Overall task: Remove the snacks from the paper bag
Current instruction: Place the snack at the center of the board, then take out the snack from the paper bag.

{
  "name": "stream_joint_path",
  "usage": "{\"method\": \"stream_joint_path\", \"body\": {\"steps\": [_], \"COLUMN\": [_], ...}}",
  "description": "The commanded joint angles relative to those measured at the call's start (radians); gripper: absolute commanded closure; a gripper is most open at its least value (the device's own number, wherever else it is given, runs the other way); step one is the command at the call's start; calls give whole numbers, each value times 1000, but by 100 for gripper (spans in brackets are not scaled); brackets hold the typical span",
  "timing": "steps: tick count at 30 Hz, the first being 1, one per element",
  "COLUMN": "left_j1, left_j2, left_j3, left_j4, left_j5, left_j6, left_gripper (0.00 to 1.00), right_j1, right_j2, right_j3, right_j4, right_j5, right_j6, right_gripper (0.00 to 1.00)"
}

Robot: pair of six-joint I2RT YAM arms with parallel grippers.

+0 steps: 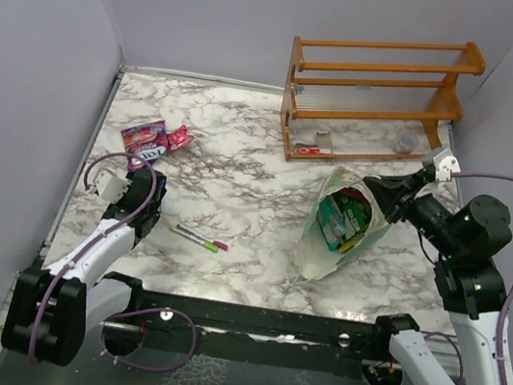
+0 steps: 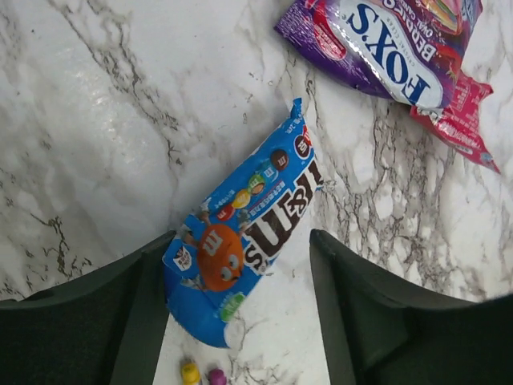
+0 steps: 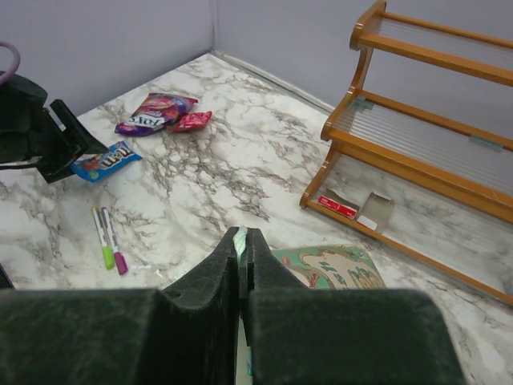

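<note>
**Count of items in view**

Paper bag (image 1: pixel 321 257): one.
Snack packets lying outside it: three.
- One purple packet (image 1: pixel 145 139)
- One pink packet (image 1: pixel 179 138)
- One blue packet (image 2: pixel 248 224)

Packets inside the bag (image 1: pixel 342 221): green ones show at the mouth, but the number cannot be told.
Marker pens: two.
- One green pen (image 3: pixel 102 239)
- One purple pen (image 3: pixel 112 242)

Wooden rack (image 1: pixel 387 47): one, with three shelves.
Red-and-white flat item (image 1: pixel 307 150): one.
Grippers: two, each with two fingers.
- One left gripper (image 2: pixel 240 241)
- One right gripper (image 3: pixel 242 239)
</note>
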Motion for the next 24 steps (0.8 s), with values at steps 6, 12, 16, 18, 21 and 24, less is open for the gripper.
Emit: {"method": "stream_joint_path", "body": {"steps": [6, 12, 16, 18, 21, 24], "left_j1": [6, -11, -15, -15, -17, -21], "left_j2": [-33, -34, -49, -54, -64, -69], "left_j3": [224, 336, 353, 352, 344, 315], "left_j4": [-265, -277, -309, -334, -298, -133], "left_j5": [-10, 51, 117, 126, 136, 241], "left_j6": [-58, 42, 18, -12, 20, 174], "left_gripper": [9, 1, 1, 1, 1, 3], "right_j1": [3, 3, 3, 3, 3, 3], "right_j2": [-18, -17, -21, -23, -20, -18], "right_j3": [40, 39, 34, 35, 39, 40], "right_j4": [67, 69, 68, 70, 68, 70], "right_j5": [-29, -33, -28, -27, -29, -33], "right_j6": [-6, -4, -4, -4, -6, -3], "right_gripper": [99, 99, 98, 99, 98, 99]}}
